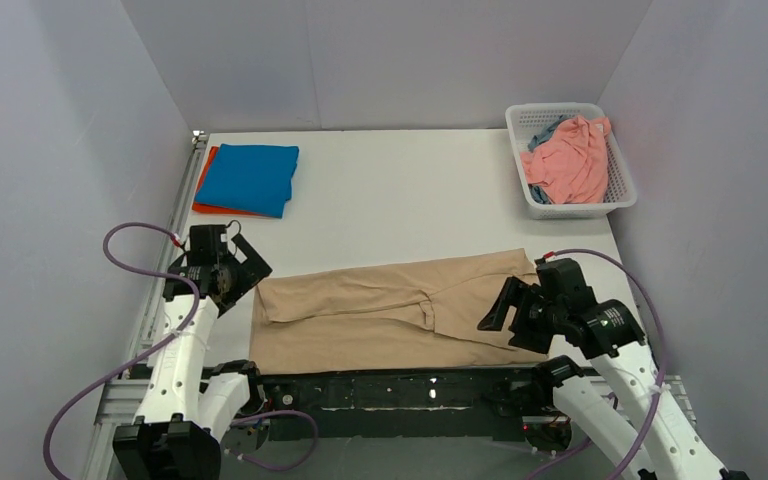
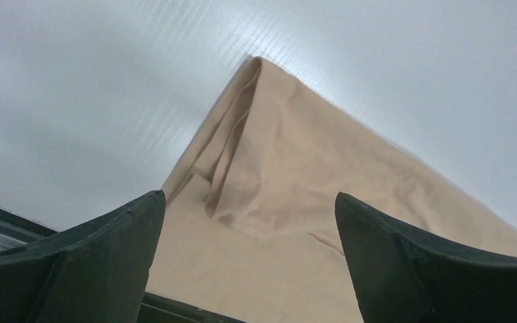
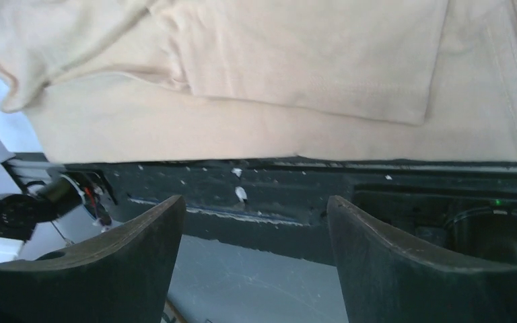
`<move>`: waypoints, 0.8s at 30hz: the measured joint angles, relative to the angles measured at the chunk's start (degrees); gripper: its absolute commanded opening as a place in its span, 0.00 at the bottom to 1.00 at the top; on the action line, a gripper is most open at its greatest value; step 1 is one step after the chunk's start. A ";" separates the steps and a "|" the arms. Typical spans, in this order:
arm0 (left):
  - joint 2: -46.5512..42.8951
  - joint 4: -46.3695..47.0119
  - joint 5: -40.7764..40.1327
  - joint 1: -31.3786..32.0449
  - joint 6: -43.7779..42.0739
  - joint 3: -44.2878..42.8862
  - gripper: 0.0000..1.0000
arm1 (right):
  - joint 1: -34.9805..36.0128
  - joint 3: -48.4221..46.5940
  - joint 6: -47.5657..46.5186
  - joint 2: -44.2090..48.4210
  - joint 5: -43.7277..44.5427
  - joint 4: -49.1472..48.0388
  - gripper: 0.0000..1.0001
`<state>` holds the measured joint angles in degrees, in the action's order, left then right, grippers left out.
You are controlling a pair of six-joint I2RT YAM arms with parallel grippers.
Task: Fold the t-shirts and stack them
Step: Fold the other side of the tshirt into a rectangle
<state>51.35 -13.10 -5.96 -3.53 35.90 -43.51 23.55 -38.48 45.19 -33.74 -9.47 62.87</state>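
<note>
A beige-tan t-shirt [image 1: 380, 310] lies folded lengthwise into a long strip at the table's near edge; it also shows in the left wrist view [image 2: 296, 202] and the right wrist view [image 3: 276, 74]. My left gripper [image 1: 245, 272] is open and empty, just off the shirt's left end. My right gripper [image 1: 495, 308] is open and empty over the shirt's right end. A folded bright blue t-shirt [image 1: 250, 178] lies on a folded orange-red one [image 1: 203, 190] at the far left. A salmon pink t-shirt [image 1: 570, 160] and a grey-blue one [image 1: 542, 135] lie crumpled in the basket.
The white mesh basket [image 1: 615, 190] stands at the far right corner. A black base rail [image 1: 400, 390] runs along the near edge between the arm bases. Grey walls close in the table on three sides.
</note>
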 measured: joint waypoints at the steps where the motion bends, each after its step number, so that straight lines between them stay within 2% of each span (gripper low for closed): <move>1: 0.15 -0.55 0.61 0.00 0.70 -1.14 0.98 | 0.00 -1.18 0.28 -0.02 0.48 -0.31 0.87; 5: 4.55 -1.86 6.32 0.00 2.23 -5.09 0.98 | 0.00 -3.06 1.90 -4.66 2.54 -4.11 0.87; 9: 14.71 1.36 15.52 0.81 4.09 -6.91 0.98 | 0.00 -2.40 5.31 -13.38 3.82 -9.86 0.88; 14: 26.64 4.15 21.99 6.86 3.72 -6.80 0.98 | -0.13 2.40 9.11 -23.26 4.11 -19.10 0.88; 18: 33.53 4.24 22.05 8.74 2.43 -6.58 0.98 | -0.79 4.81 10.36 -28.24 4.59 -23.02 0.88; 24: 40.26 2.84 19.15 6.95 1.29 -7.21 0.98 | -3.41 5.35 10.14 -33.57 4.26 -26.49 0.88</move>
<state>91.61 -10.26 13.19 3.42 37.19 -50.72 20.14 -33.12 55.33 -67.31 -5.21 36.38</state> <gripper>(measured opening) 0.981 0.876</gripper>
